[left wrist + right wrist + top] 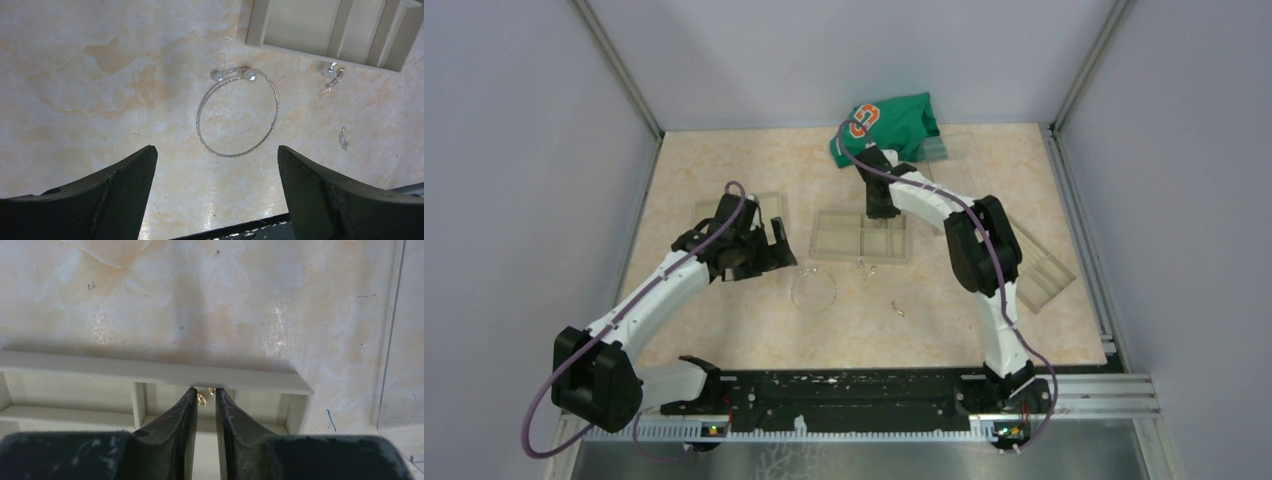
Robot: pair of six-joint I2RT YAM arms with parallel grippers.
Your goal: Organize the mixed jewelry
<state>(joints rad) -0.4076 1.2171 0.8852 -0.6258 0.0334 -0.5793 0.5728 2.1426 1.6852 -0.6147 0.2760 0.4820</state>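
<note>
A thin silvery hoop with two pearl ends [274, 100] lies on the table just ahead of my left gripper [215, 151], which is open wide and empty; the hoop also shows in the top view [813, 289]. Three small silvery earring pieces [333, 80] [343, 138] lie right of the hoop, below the clear compartmented box [260, 30]. My right gripper [206, 391] hangs over a back compartment of that box [150, 371], jaws a narrow gap apart. Two tiny gold bits [201, 399] sit at its fingertips, not clamped.
A green cloth with an orange logo [894, 125] lies at the back. Clear plastic pieces lie behind the left gripper [769, 200], at the right [1044, 270] and beside the cloth [934, 150]. Grey walls enclose the table.
</note>
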